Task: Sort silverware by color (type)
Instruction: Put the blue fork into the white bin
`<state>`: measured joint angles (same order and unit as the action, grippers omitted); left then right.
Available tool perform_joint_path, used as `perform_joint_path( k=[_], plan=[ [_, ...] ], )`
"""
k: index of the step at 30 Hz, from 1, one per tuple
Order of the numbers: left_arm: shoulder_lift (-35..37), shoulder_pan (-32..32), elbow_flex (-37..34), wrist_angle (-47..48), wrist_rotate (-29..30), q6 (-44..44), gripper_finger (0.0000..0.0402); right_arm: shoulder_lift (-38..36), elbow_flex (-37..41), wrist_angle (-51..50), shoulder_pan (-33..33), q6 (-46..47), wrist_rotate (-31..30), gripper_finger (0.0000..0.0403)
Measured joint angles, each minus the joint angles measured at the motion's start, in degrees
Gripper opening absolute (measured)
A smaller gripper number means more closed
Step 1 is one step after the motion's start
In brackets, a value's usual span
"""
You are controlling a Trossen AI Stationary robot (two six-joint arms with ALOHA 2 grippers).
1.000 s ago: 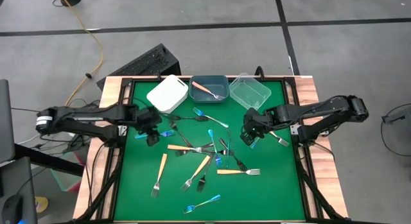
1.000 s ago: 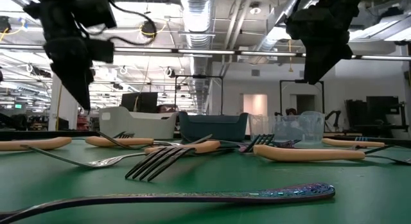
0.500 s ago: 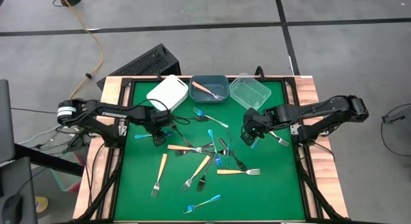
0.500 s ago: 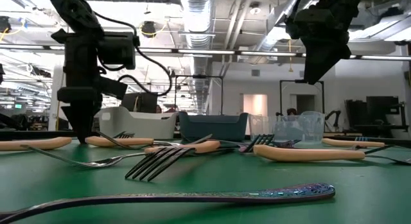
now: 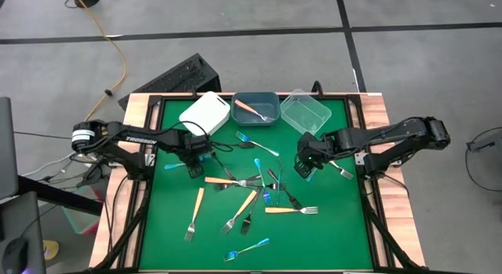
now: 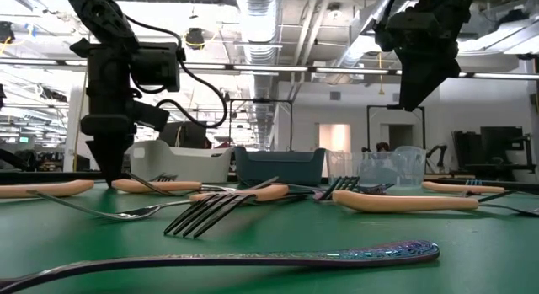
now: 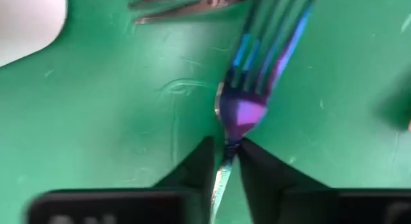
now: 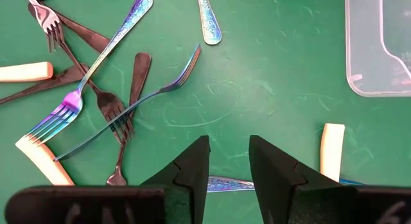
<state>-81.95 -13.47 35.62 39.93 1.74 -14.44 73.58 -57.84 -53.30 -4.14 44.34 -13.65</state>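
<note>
The silverware lies scattered over the green mat (image 5: pixel 165 227), mostly in a loose pile (image 5: pixel 251 184) of blue, orange and black-handled forks. My left gripper (image 5: pixel 194 166) stands down on the mat at the far left and is shut on a blue iridescent fork (image 7: pixel 244 112). In the low view its fingertips (image 6: pixel 109 180) reach the table. My right gripper (image 5: pixel 304 166) hangs well above the mat (image 6: pixel 413 96) at the right, open and with nothing between its fingers (image 8: pixel 228 160). A blue handle (image 8: pixel 228 183) lies on the mat beneath it. My left gripper pinches the blue fork's thin neck (image 7: pixel 231 135), just behind the tines' base, between its two fingers. The fingers come from above, pointing down, and lie across the fork. The fork rests flat on the mat, its tines pointing away from the fingers.
Three bins stand along the far edge: a white one (image 5: pixel 205 113), a grey-blue one (image 5: pixel 271 100) with an orange-handled utensil (image 5: pixel 249 109) in it, and a clear one (image 5: pixel 305 113). An orange-handled piece (image 5: pixel 343 172) lies right of my right gripper. The mat's near left corner is bare.
My left gripper has gone a little toward the table's right edge and down from well above the mat onto the blue fork, and it has stayed there for the last half second. My right gripper has kept still.
</note>
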Motion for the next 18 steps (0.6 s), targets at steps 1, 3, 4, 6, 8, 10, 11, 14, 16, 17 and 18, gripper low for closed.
perform_joint_path(
  k=[1, 3, 4, 6, 8, 10, 11, 14, 16, 17, 18],
  plan=[
    [0.0, 0.0, 0.0, -0.1, 0.0, -0.9, 0.0012, 0.0, 0.0, 0.0, 0.0, 0.0, 0.0, 0.0127],
    [0.0, 0.1, 0.0, -0.2, -0.2, -2.1, 0.0009, 0.0, 0.0, 0.0, 0.0, 0.0, 0.0, 0.0127],
    [0.0, 0.3, 0.0, -0.2, -0.2, -2.6, 0.0009, 0.0, 0.0, 0.1, 0.0, 0.0, 0.0, 0.0127],
    [0.0, 0.9, 0.3, 0.0, -0.2, -3.4, 0.0005, 0.0, 0.0, 0.2, 0.0, 0.0, 0.0, 0.0127],
    [-0.2, 1.6, 1.0, 0.3, -0.2, -4.1, 0.0004, 0.0, 0.0, 0.4, 0.0, 0.0, 0.0, 0.0127],
    [-0.3, 2.3, 2.2, 0.7, -0.5, -4.8, 0.0003, 0.0, 0.0, 1.1, 0.0, 0.0, 0.0, 0.0127],
    [-0.4, 2.6, 3.0, 1.0, -1.1, -5.4, 0.0002, 0.0, 0.0, 1.9, 0.0, 0.0, 0.0, 0.0127],
    [-0.6, 3.5, 6.3, -0.3, -5.5, -6.4, 0.0002, 0.0, 0.0, 5.7, 0.0, -1.1, 0.0, 0.0127],
    [-0.4, 3.5, 8.9, -0.6, -7.4, -6.5, 0.0002, 0.0, 0.0, 8.6, 0.0, -1.7, 0.0, 0.0127],
    [-0.4, 3.7, 10.1, -0.5, -7.4, -6.5, 0.0002, 0.0, 0.0, 10.2, 0.1, -2.3, 0.1, 0.0127],
    [-0.5, 3.9, 11.4, 0.1, -7.0, -6.5, 0.0002, 0.0, 0.0, 11.8, 0.1, -2.8, 0.1, 0.0127]
  ],
)
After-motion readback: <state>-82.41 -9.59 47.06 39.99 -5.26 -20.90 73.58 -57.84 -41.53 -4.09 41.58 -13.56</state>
